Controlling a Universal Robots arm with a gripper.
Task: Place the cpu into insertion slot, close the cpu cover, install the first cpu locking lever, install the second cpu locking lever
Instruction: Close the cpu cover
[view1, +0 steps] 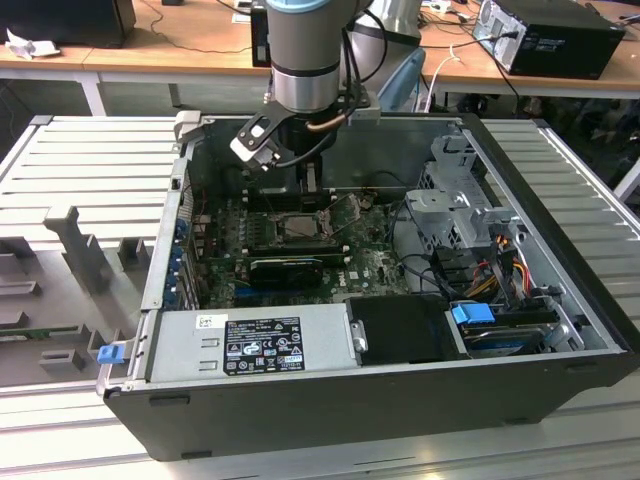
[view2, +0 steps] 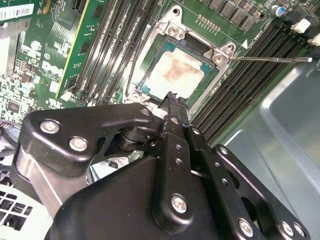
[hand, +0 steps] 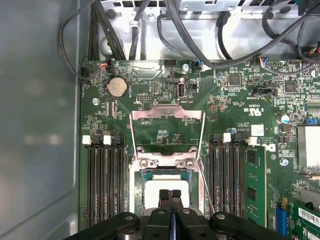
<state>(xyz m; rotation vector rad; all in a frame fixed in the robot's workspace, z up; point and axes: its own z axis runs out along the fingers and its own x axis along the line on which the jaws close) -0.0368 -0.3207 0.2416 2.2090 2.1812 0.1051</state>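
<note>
In both wrist views the end effector (hand: 170, 194) hangs just over the near edge of the cpu (hand: 166, 190), fingertips pressed together and holding nothing. Its black body hides that edge of the insertion slot (hand: 138, 187), where the chip lies seated. The first wrist view shows the cpu cover (hand: 167, 131) swung back open over the green motherboard (hand: 150, 75), between two banks of memory slots (hand: 105, 180). The exterior view adds the open computer case (view1: 350, 400) on the ribbed table (view1: 80, 170), with the arm (view1: 305, 60) reaching down past cables (view1: 420, 245) and a drive cage (view1: 460, 200).
</note>
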